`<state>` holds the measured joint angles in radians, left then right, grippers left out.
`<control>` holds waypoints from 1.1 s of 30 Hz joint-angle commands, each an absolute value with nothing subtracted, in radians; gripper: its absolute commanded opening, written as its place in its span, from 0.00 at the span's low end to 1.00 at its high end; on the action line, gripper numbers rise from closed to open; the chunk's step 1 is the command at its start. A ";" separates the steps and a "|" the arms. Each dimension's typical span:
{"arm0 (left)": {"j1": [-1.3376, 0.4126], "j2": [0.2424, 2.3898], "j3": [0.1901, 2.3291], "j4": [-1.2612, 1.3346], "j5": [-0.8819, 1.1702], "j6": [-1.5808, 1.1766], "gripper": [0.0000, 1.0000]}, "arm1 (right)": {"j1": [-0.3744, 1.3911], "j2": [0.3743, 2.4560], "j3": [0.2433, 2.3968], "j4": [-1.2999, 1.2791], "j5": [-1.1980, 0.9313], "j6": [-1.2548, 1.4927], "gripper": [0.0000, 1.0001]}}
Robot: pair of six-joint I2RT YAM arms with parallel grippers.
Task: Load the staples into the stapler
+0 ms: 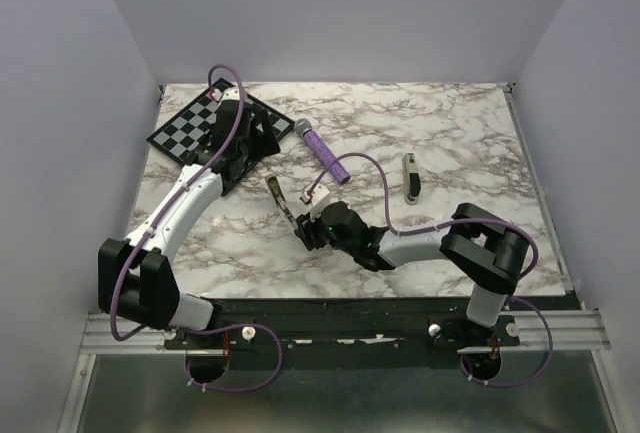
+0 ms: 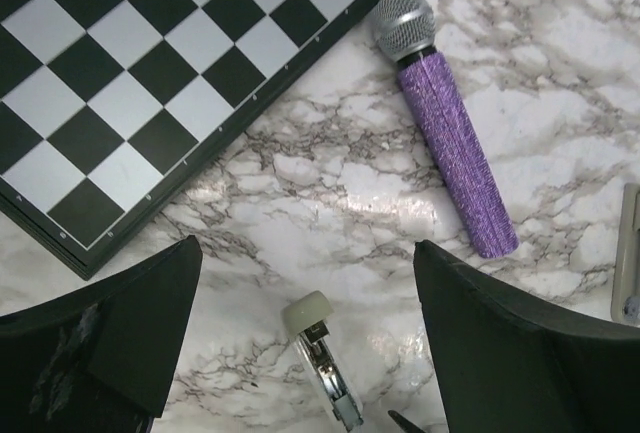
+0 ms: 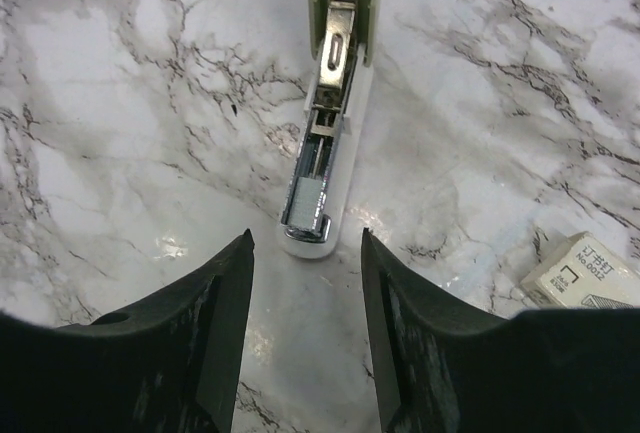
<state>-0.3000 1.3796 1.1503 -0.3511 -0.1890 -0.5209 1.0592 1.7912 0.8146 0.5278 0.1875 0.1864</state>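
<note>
The stapler (image 3: 335, 103) lies hinged open on the marble, its metal channel facing up; it also shows in the top view (image 1: 280, 201) and the left wrist view (image 2: 322, 353). A small silver-grey block, the staples (image 3: 307, 198), sits in the channel at the end nearest my right gripper. My right gripper (image 3: 305, 253) is open and empty, its fingertips just short of that end, one on each side; in the top view it is (image 1: 305, 231). My left gripper (image 2: 308, 253) is open and empty above the stapler's far cream end, near the chessboard (image 1: 255, 148).
A black-and-white chessboard (image 2: 150, 83) lies at the back left. A purple microphone (image 2: 445, 133) lies right of it. A second, closed stapler (image 1: 410, 175) lies mid-right. A small cream box (image 3: 585, 271) sits by my right gripper.
</note>
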 commanded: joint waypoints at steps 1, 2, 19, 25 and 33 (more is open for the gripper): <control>-0.293 1.446 1.210 -0.506 -0.081 -0.558 0.93 | 1.083 1.818 0.787 0.729 0.215 0.140 0.55; -0.293 1.459 1.210 -0.511 -0.074 -0.558 0.93 | 1.083 1.827 0.791 0.738 0.216 0.138 0.55; -0.293 1.571 1.204 -0.499 0.026 -0.604 0.90 | 1.085 1.919 0.850 0.729 0.325 0.152 0.53; -0.293 1.611 1.204 -0.496 0.055 -0.609 0.91 | 1.085 1.942 0.874 0.706 0.324 0.149 0.49; -0.293 1.623 1.189 -0.488 0.086 -0.621 0.87 | 1.085 1.957 0.888 0.687 0.318 0.140 0.41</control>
